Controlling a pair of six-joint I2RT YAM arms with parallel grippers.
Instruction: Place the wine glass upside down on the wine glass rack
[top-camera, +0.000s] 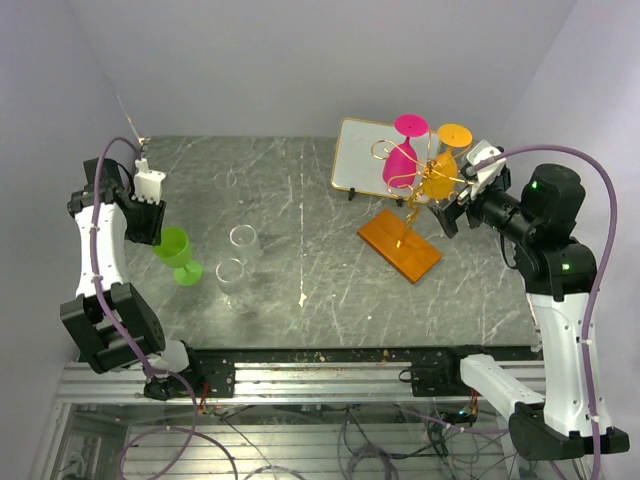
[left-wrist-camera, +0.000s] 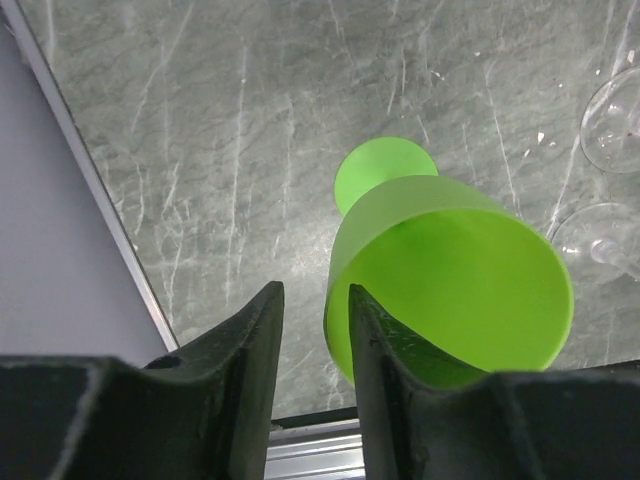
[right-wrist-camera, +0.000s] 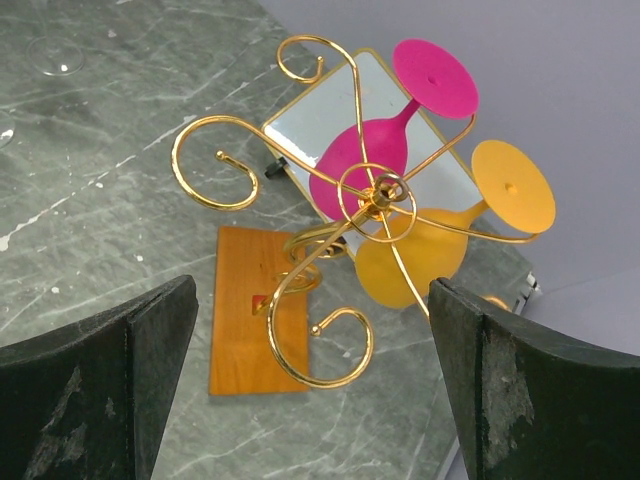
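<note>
The left arm (top-camera: 100, 255) rises from its base at the near edge and folds forward on the left side. Its left gripper (left-wrist-camera: 316, 340) points downward, jaws close together with only a slim gap between them. The right arm (top-camera: 552, 265) stands tall on the right, wrist bent inward toward the middle — the right gripper (right-wrist-camera: 312, 310) has its jaws spread wide.
</note>
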